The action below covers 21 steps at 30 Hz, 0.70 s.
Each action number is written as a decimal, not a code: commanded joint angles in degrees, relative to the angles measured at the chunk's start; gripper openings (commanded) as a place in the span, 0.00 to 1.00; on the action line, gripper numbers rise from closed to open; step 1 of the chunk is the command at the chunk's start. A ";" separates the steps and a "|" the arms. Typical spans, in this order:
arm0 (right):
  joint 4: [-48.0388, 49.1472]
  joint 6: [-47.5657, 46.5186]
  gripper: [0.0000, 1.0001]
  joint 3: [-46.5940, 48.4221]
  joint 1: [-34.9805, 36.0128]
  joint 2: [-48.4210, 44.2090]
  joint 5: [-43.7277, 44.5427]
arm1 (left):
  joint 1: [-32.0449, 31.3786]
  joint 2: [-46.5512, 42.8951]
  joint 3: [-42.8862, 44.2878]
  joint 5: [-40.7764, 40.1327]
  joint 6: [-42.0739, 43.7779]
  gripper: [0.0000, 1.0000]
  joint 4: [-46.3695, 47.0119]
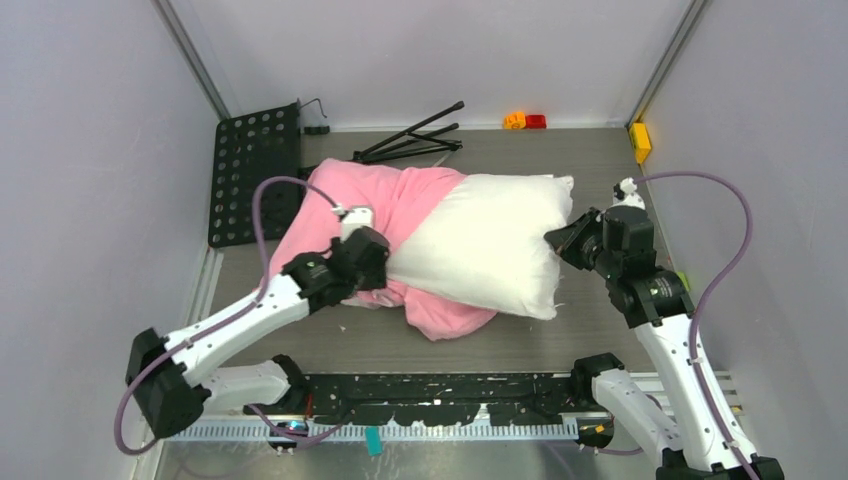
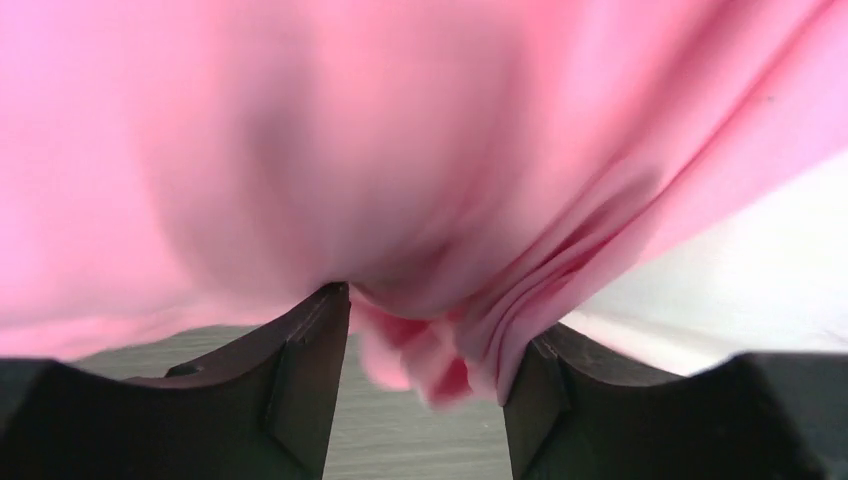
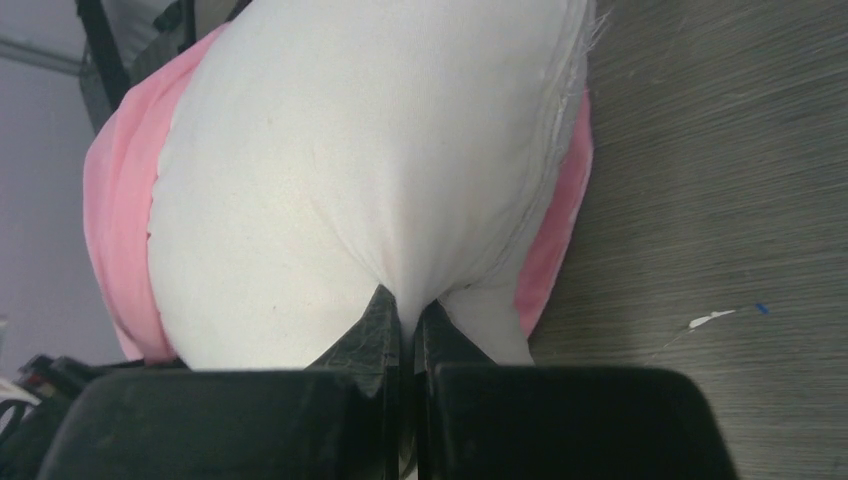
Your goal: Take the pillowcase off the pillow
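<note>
Approx. half done: the right half of the pillow (image 1: 490, 245) lay bare on the table (image 1: 560, 340), the left half inside the pillowcase (image 1: 360, 215), which was bunched pink satin w/ folds spilling past the near edge. Right end effector (image 3: 408, 305) was pinched shut on the pillow's bare end. Left end effector (image 2: 425, 300) had its jaws half apart around a pink fold; clamped or not, couldn't tell.

No readable text, label, brand or number is showing anywhere: pillowcase (image 1: 400, 195) and pillow (image 1: 490, 245) are presenting plain fabric, with no lettering coming through in any view.
</note>
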 commanded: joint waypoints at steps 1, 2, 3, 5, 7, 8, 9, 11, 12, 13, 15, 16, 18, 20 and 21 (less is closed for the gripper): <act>3.70 -2.49 0.00 6.22 -1.55 -0.10 17.37 | 11.93 -10.93 -7.88 -0.33 2.88 0.54 -1.84; 3.86 -2.65 0.00 6.42 -1.61 0.43 16.82 | 12.46 -12.55 -8.59 0.00 2.83 0.54 -1.09; 4.26 -2.82 0.00 6.52 -1.61 0.92 15.64 | 12.57 -13.65 -9.01 0.22 2.82 0.53 -0.48; 5.74 -4.27 0.00 6.67 -1.55 2.38 9.06 | 12.62 -14.77 -9.77 4.11 3.21 0.51 2.08; 6.73 -5.06 0.00 7.08 -1.54 4.36 -0.15 | 12.62 -14.64 -10.75 8.95 3.52 0.50 5.02; 6.90 -5.09 0.04 7.26 -1.58 5.61 -3.24 | 12.57 -14.15 -11.03 10.91 3.44 0.50 6.23; 6.88 -5.11 0.11 7.49 -1.56 6.90 -5.21 | 12.63 -13.51 -11.07 11.86 3.19 0.50 7.07; 5.60 -4.96 0.59 8.12 -1.59 10.15 -7.01 | 12.59 -12.08 -9.91 12.36 2.88 0.50 6.71; 4.91 -4.57 0.78 8.36 -1.56 12.00 -8.22 | 12.63 -11.51 -8.91 12.81 3.06 0.50 5.92; 4.13 -4.74 0.83 9.15 -1.54 14.21 -10.78 | 12.61 -11.19 -8.01 13.43 3.41 0.50 5.38; -0.21 -6.08 0.84 12.19 -0.53 18.33 -15.23 | 12.62 -11.30 -8.08 13.94 3.76 0.50 6.80; -2.33 -7.07 0.85 13.73 1.49 19.61 -12.78 | 12.63 -11.47 -8.79 14.22 3.93 0.50 8.40; -4.83 -9.80 0.85 15.78 8.03 20.68 -1.58 | 12.62 -11.09 -9.55 16.16 4.37 0.50 11.02; -6.45 -10.49 0.86 17.56 13.47 21.46 6.50 | 12.63 -10.05 -8.50 18.08 4.28 0.50 10.86; -7.47 -10.79 0.86 18.70 15.91 22.17 8.85 | 12.61 -9.55 -8.07 18.56 4.05 0.50 10.42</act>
